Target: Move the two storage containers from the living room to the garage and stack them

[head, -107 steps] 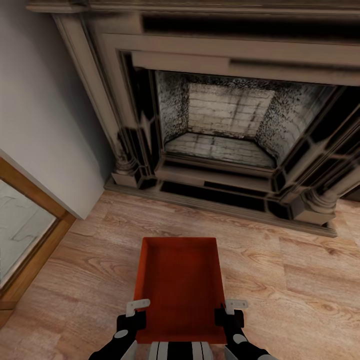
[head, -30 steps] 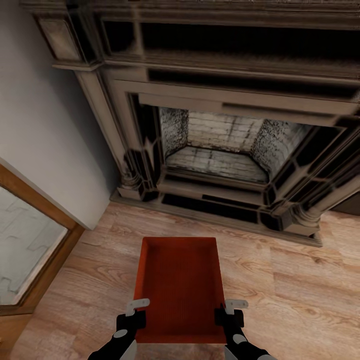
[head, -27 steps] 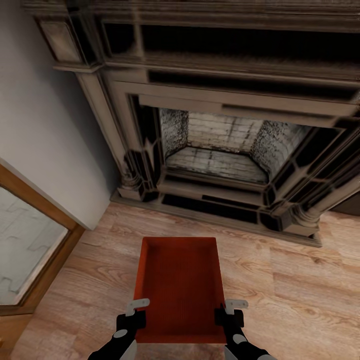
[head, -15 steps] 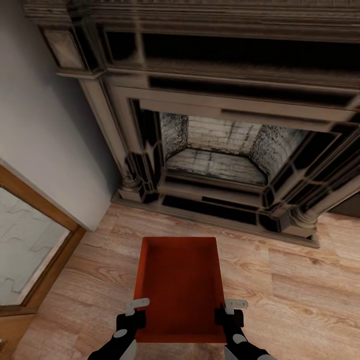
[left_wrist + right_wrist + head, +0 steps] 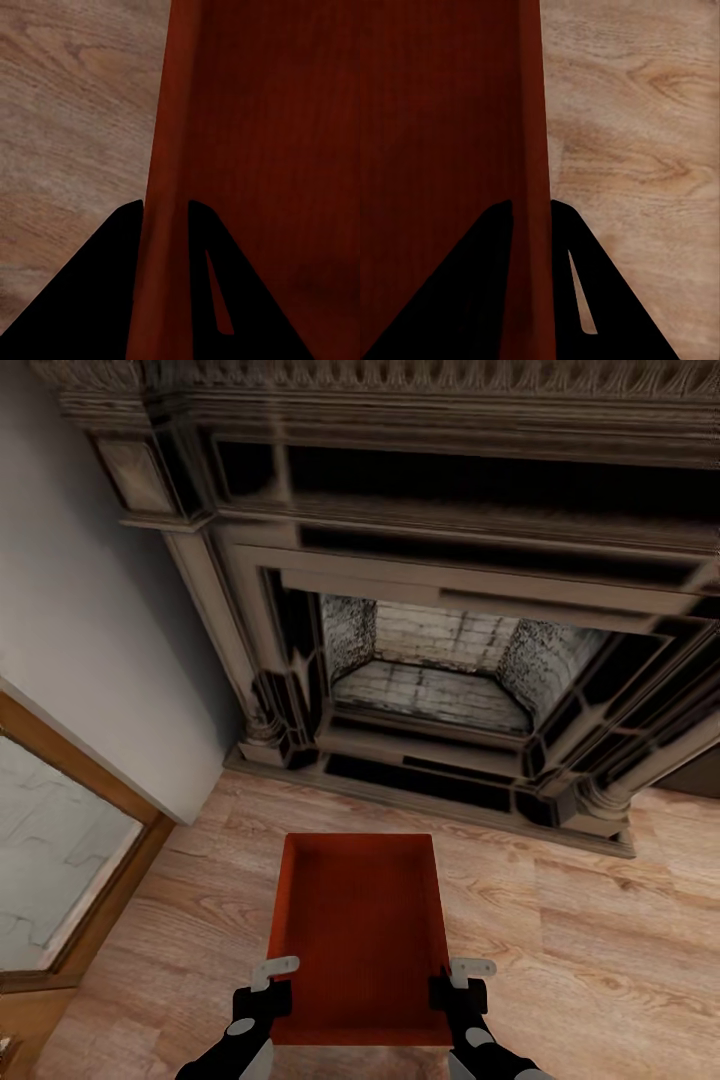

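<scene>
1. Storage container (image 5: 360, 935): orange-red, rectangular, open-topped, thin straight walls, flat bottom. Nothing visible inside. Held level in front of the robot, above the wood-plank floor (image 5: 600, 960), long axis running away from the camera toward the fireplace (image 5: 440, 660).

2. Left gripper (image 5: 262, 988): pinched on the container's left wall near the near corner. Left wrist view shows the wall (image 5: 161, 225) passing between the two dark fingers (image 5: 97, 300), one outside, one inside, both pressed against it.

3. Right gripper (image 5: 458, 986): same grip on the right wall near the near corner. Right wrist view shows the wall (image 5: 531, 225) sandwiched between its dark fingers (image 5: 592, 300), no gap visible on either side.

4. Both arms enter from the bottom edge of the head view; black wrists, pale brackets just beside each side wall.

5. Floor: light wood planks, strong grain, seen under and around the container in all three views.

6. Fireplace: well beyond the container's far end. Ornate dark and tan surround, carved columns at either side on stepped bases, pale sooty brick in the recessed firebox, heavy mantel across the top of the head view.

7. White wall (image 5: 90, 640) left of the fireplace, in shade near the column.

8. Wood-framed pane (image 5: 50, 850) at the left edge, leaning diagonally across the corner, pale grey mottled surface inside the frame.
</scene>
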Controlling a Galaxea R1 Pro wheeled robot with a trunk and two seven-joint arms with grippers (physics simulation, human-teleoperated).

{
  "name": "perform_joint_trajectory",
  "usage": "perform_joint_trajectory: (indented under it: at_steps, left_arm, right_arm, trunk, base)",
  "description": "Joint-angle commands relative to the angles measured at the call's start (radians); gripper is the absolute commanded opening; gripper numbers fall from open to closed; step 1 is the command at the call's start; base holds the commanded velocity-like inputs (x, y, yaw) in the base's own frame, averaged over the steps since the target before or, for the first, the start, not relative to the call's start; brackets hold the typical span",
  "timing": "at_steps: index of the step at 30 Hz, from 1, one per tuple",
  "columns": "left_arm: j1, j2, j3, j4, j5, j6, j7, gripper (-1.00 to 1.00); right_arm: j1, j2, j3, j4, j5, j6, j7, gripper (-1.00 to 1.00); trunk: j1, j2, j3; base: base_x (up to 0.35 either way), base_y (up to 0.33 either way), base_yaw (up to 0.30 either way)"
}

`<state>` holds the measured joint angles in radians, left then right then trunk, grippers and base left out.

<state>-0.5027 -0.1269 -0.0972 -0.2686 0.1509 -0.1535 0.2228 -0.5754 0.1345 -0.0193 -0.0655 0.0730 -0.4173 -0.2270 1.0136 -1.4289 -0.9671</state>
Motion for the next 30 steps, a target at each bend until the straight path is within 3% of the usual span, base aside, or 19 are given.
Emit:
perform_joint_trajectory:
  at_steps: [1,17,30]
  left_arm:
    - [-0.001,0.001,-0.012,-0.002,0.004,-0.001,-0.009,-1.0]
    - [-0.001,0.001,-0.012,-0.001,0.004,-0.001,-0.009,-1.0]
    - [-0.001,0.001,-0.012,0.001,0.004,0.0,-0.009,-1.0]
  right_arm:
    - [0.0,-0.003,0.025,0.003,0.002,-0.001,0.001,-1.0]
    - [0.0,-0.002,0.025,0.003,0.002,-0.004,0.001,-1.0]
    - [0.0,-0.001,0.024,0.01,0.003,-0.051,0.0,-1.0]
  trunk:
    - [-0.004,0.007,0.003]
    - [-0.065,0.119,0.053]
    - [-0.115,0.21,0.094]
  base:
    - [0.0,0.0,0.0]
    - [0.0,0.0,0.0]
    - [0.0,0.0,0.0]
